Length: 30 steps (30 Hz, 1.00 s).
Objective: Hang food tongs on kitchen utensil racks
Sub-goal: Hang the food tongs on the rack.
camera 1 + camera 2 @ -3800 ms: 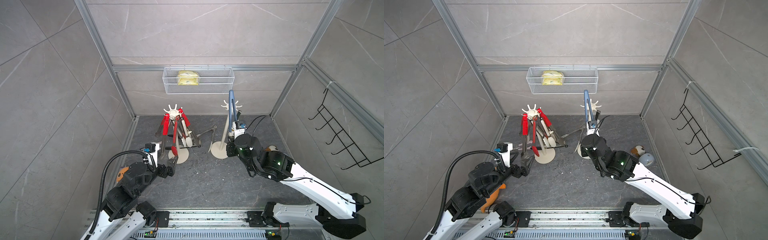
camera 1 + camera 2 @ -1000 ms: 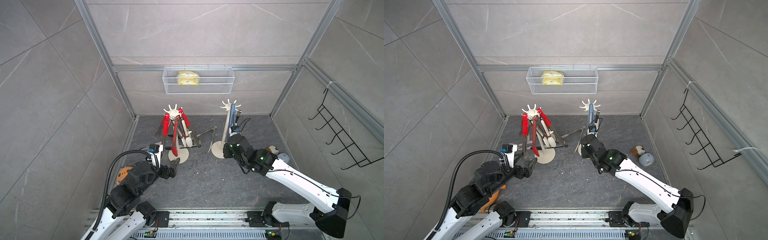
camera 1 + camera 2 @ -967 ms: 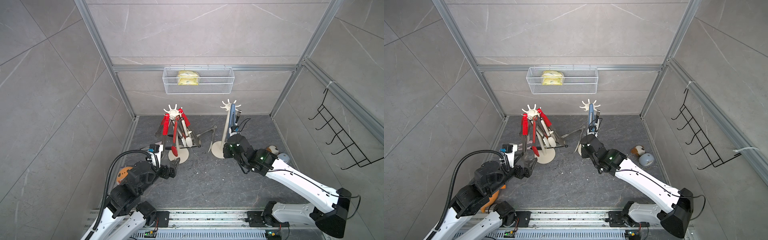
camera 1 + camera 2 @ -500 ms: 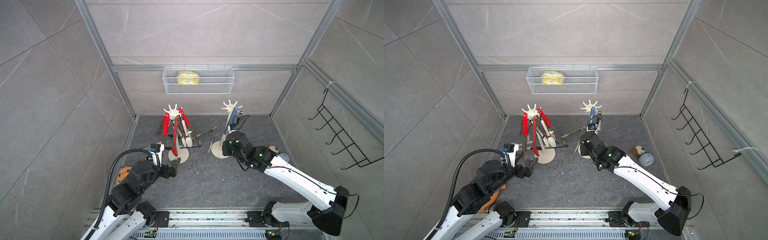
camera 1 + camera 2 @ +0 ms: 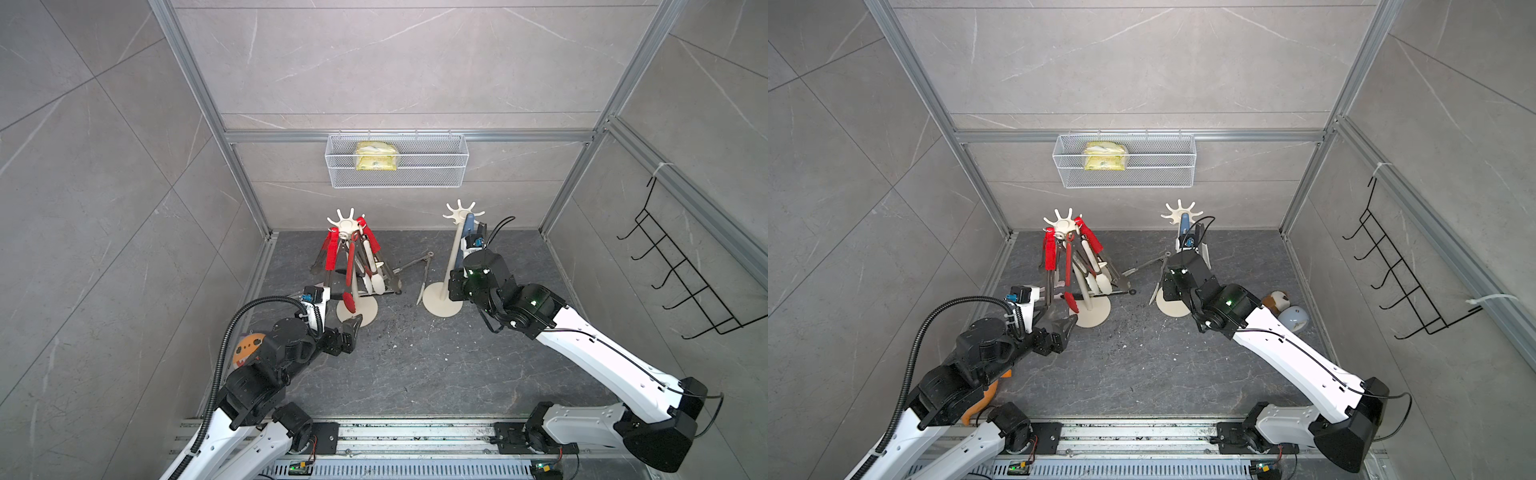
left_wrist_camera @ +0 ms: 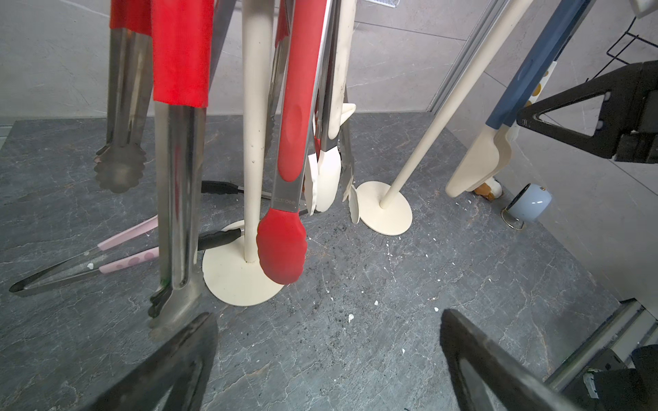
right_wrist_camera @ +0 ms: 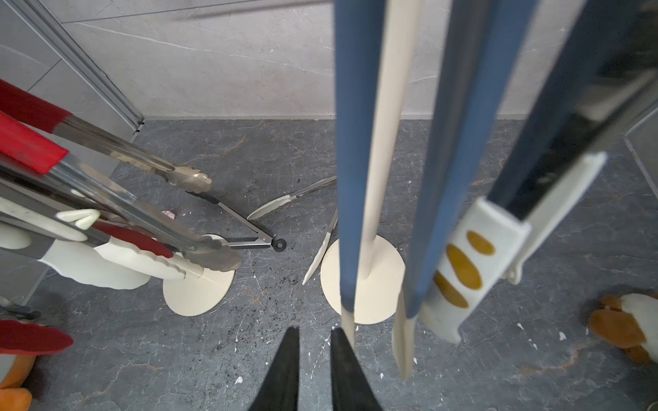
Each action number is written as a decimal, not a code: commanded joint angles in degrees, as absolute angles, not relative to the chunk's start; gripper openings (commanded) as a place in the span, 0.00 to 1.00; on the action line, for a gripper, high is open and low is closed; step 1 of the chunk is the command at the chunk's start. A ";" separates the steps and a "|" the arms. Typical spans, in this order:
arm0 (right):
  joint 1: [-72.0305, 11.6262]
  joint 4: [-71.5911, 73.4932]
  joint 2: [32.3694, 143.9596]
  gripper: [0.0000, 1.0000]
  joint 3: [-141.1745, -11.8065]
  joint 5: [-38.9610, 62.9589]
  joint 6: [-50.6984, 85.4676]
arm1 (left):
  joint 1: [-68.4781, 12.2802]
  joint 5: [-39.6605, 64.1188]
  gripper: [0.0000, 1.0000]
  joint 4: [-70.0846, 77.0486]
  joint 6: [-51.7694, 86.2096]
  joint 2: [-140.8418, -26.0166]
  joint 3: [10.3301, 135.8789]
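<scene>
Two cream utensil racks stand at the back of the floor. The left rack (image 5: 347, 224) carries several food tongs with red grips, cream tips and bare steel (image 6: 285, 142). Blue-handled tongs with cream tips (image 5: 467, 232) (image 7: 356, 142) hang from the right rack (image 5: 459, 214). My right gripper (image 7: 313, 332) sits high beside that rack's pole, open by a narrow gap with nothing in it; the blue tongs hang free beside one finger. My left gripper (image 6: 327, 320) (image 5: 351, 326) stands wide open in front of the left rack's base, holding nothing.
Cream-tipped tongs (image 5: 424, 270) lie on the floor between the racks, black-tipped tongs (image 7: 235, 213) and pink ones (image 6: 124, 245) under the left rack. A plush toy (image 5: 1277, 299) and pale cup (image 5: 1293, 318) sit right. A wire basket (image 5: 395, 166) and black hook rail (image 5: 681, 274) hang on the walls.
The blue tongs came down from above the right rack and now hang from it. My right gripper has dropped along the pole and its jaws have parted slightly. The left arm barely moved.
</scene>
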<state>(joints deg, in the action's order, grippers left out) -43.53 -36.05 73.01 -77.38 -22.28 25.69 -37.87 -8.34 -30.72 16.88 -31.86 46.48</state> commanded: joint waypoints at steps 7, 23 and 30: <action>-41.34 -42.96 70.66 0.19 -83.19 -14.47 24.96 | -37.62 -6.92 0.99 -27.77 16.03 -32.64 47.78; -35.28 -47.88 68.55 0.18 -88.86 -3.15 23.18 | -37.62 -5.31 0.99 -27.00 16.28 -34.49 49.00; -31.88 -47.15 70.08 0.13 -93.49 0.61 23.33 | -37.66 -5.01 0.99 -27.07 16.49 -35.13 49.46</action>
